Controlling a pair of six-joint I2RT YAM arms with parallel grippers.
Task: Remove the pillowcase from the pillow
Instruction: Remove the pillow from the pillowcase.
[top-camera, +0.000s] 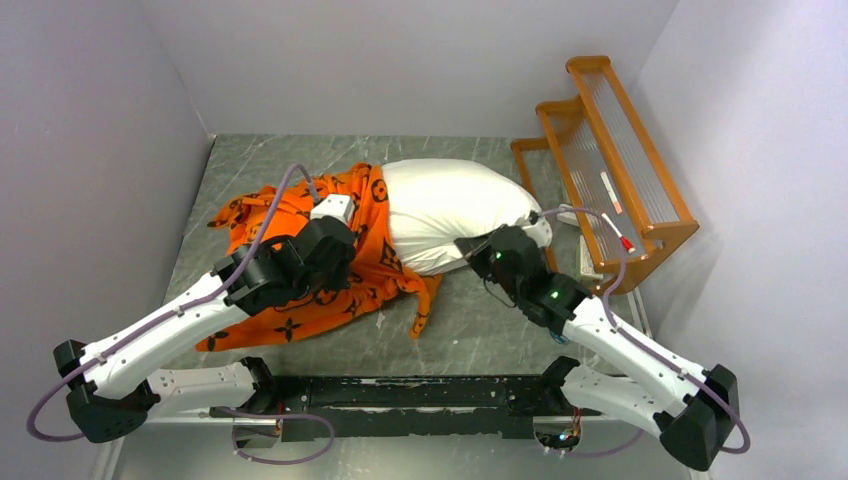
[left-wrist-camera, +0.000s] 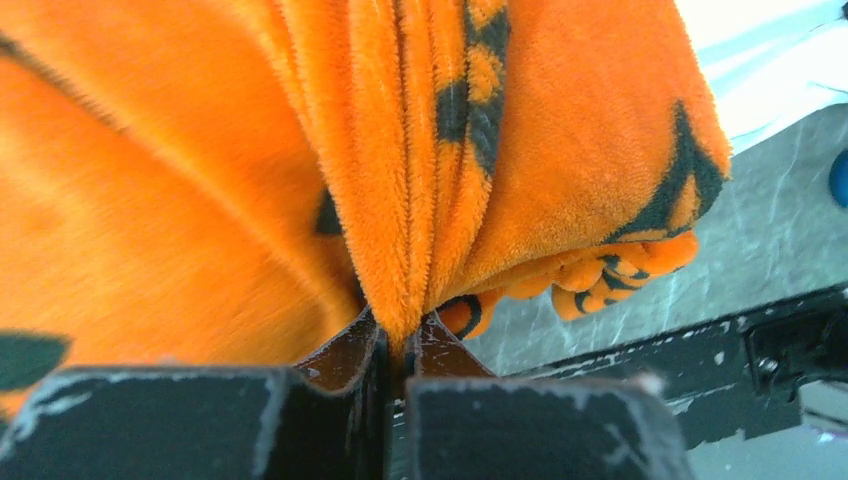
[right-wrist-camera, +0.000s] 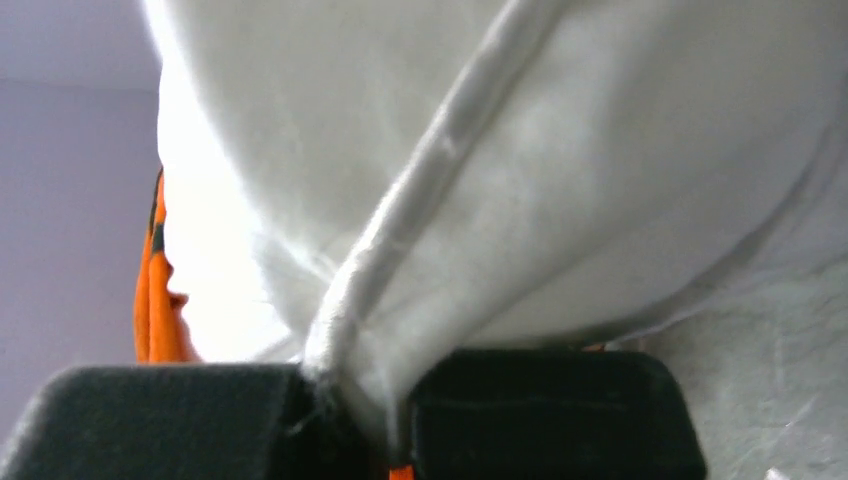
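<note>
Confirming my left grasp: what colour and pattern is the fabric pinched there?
Bright orange pillowcase with dark brown motifs; clearest in the left wrist view.

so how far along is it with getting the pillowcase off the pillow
Mostly done: most of the pillow lies bare, the pillowcase bunched at its left end. In hand: left hand pinches a pillowcase fold, right hand pinches the pillow's seam. Left: pulling that last covered end free.

Orange monogram pillowcase bunched leftward; white pillow half bared, rightward
</note>
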